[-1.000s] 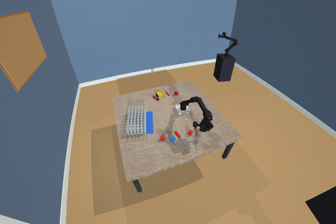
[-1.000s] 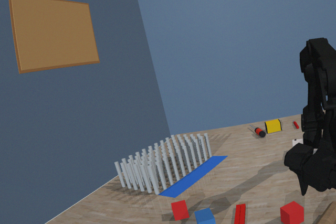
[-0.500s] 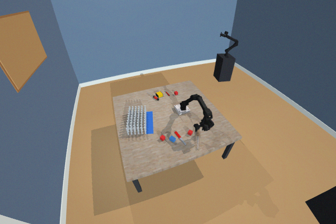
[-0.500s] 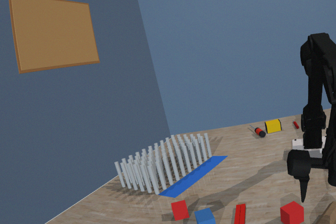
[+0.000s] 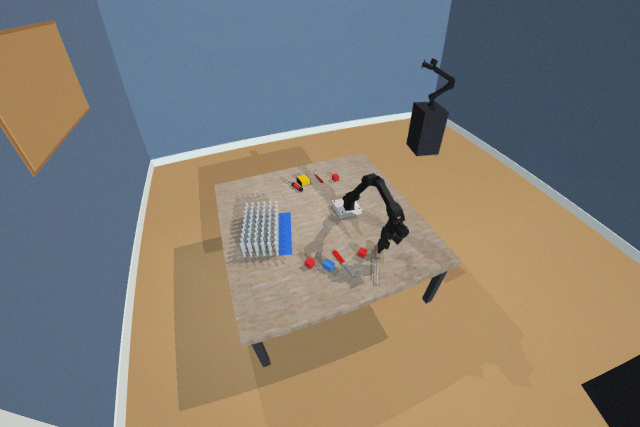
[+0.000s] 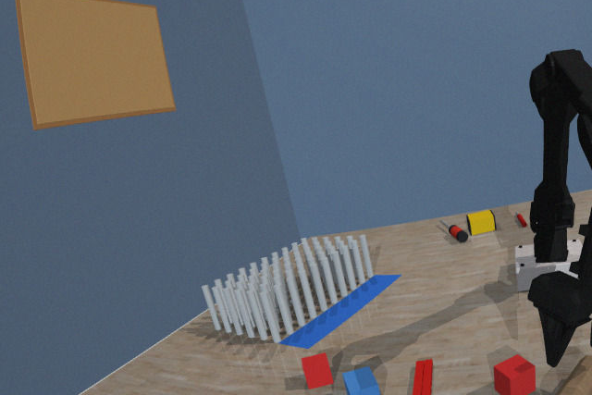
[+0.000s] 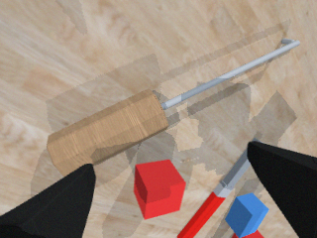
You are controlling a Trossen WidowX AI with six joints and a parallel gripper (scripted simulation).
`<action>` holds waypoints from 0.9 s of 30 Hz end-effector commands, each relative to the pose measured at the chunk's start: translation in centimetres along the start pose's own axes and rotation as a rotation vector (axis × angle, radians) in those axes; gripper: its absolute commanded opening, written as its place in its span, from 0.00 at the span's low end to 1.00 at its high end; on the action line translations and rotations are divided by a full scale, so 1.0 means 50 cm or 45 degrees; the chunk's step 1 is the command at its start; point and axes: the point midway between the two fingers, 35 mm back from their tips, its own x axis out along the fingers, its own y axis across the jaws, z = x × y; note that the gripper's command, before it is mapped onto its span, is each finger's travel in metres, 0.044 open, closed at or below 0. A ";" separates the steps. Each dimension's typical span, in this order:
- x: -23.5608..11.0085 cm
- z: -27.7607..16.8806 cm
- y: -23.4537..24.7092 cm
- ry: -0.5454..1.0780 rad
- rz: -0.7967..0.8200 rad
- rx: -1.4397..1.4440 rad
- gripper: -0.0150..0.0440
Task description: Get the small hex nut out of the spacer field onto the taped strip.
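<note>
My gripper [image 5: 381,250] [image 6: 555,357] [image 7: 171,160] is open and empty. It hovers low over the hook tool, touching nothing. The hook tool lies flat on the table near the right front: a wooden handle [image 7: 109,131] [image 6: 579,375] with a thin grey rod [image 5: 375,273] ending in a small hook [image 7: 287,42]. The field of standing grey spacers [image 5: 258,228] [image 6: 291,285] is on the left of the table, all upright. The blue taped strip [image 5: 285,233] [image 6: 344,309] lies along its front. The nut is hidden among the spacers.
A red cube [image 5: 362,252] [image 6: 513,374] [image 7: 158,187], a blue cube [image 5: 328,264] [image 6: 362,379] [image 7: 246,214], another red block [image 5: 309,262] [image 6: 316,370] and a red-handled screwdriver [image 5: 341,260] [image 6: 422,376] [image 7: 203,215] lie near the tool. A yellow box [image 5: 303,180] [image 6: 480,221] and small tools sit at the back.
</note>
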 end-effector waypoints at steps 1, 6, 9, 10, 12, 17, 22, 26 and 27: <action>-0.006 -0.007 0.034 0.053 -0.215 -1.098 1.00; -0.007 -0.012 0.044 0.099 -0.273 -1.401 1.00; -0.008 -0.015 0.049 0.132 -0.300 -1.583 1.00; -0.009 -0.016 0.051 0.144 -0.309 -1.643 1.00; -0.009 -0.019 0.056 0.173 -0.333 -1.763 1.00; -0.011 -0.024 0.064 0.245 -0.364 -2.062 1.00; -0.011 -0.029 0.070 0.311 -0.377 -2.317 1.00; -0.011 -0.029 0.070 0.311 -0.377 -2.317 1.00; -0.011 -0.029 0.070 0.311 -0.377 -2.317 1.00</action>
